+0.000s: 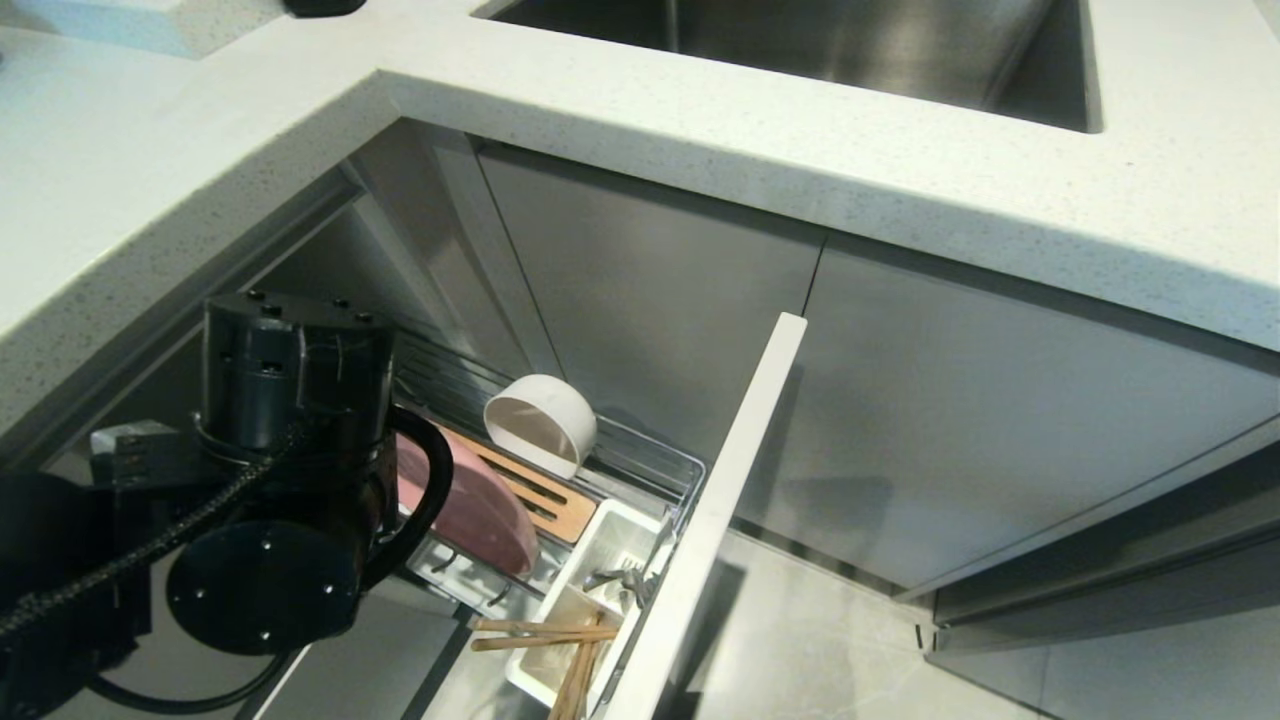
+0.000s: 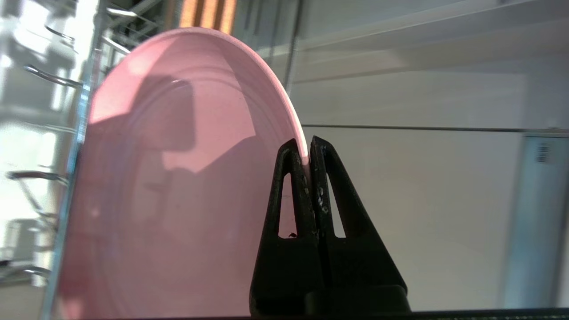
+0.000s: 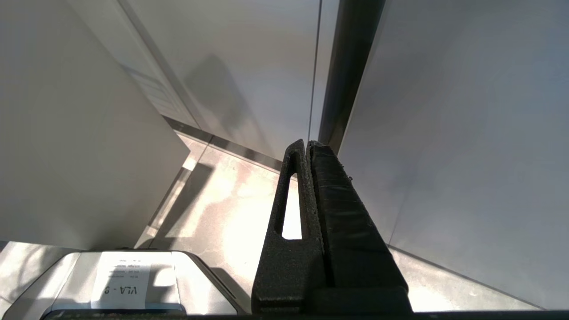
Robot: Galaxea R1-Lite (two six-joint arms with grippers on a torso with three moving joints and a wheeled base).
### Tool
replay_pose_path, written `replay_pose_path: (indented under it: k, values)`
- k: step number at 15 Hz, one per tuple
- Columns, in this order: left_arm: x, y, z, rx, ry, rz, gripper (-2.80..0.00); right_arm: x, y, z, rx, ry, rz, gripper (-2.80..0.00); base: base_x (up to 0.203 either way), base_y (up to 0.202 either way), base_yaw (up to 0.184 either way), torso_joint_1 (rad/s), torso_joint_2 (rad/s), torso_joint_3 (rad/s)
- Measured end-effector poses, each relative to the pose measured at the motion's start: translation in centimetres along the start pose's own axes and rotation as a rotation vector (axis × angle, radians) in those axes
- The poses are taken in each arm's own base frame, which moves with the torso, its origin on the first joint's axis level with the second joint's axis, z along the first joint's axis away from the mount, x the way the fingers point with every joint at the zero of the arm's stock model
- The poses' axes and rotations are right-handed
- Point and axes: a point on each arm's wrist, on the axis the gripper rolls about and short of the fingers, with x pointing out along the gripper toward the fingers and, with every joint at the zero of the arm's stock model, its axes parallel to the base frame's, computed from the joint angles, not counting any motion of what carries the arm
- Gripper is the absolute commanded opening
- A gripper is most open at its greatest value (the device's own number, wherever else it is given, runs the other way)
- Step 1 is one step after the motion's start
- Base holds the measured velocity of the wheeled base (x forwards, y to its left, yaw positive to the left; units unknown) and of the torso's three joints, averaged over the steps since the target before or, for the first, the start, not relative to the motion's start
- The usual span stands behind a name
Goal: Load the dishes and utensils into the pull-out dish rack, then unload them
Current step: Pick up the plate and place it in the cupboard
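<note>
The pull-out dish rack (image 1: 655, 458) stands drawn out below the counter. A pink plate (image 1: 485, 515) is on edge in it. My left gripper (image 2: 306, 146) is shut on the rim of that plate (image 2: 178, 178); in the head view my left arm (image 1: 290, 450) hides the fingers. A white bowl (image 1: 540, 425) leans on its side over the wooden strip (image 1: 535, 492). Wooden chopsticks (image 1: 545, 632) and a silver spoon (image 1: 625, 580) sit in the white caddy (image 1: 612, 528). My right gripper (image 3: 308, 144) is shut on nothing, low beside the cabinet fronts.
The rack's pale front panel (image 1: 725, 490) juts out towards me. A white countertop (image 1: 700, 110) with a steel sink (image 1: 850, 50) overhangs the rack. Grey cabinet doors (image 1: 980, 420) are to the right, with floor tiles (image 1: 820, 640) below. My base (image 3: 120, 280) lies under the right gripper.
</note>
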Motion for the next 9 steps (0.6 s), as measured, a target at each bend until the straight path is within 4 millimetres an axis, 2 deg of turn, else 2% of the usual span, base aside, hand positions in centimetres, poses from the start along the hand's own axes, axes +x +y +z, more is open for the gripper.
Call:
replay_pose_path:
  k: [8, 9]
  values:
    - [0.7, 1.4, -0.5, 0.043, -0.021, 0.063, -2.80, 0.0, 0.0, 0.0, 0.000, 0.000, 0.000, -2.80, 0.000, 0.000, 0.000, 0.000, 0.00, 0.000]
    - [0.7, 1.4, -0.5, 0.047, -0.023, 0.064, 0.00, 0.0, 0.0, 0.0, 0.000, 0.000, 0.000, -2.80, 0.000, 0.000, 0.000, 0.000, 0.00, 0.000]
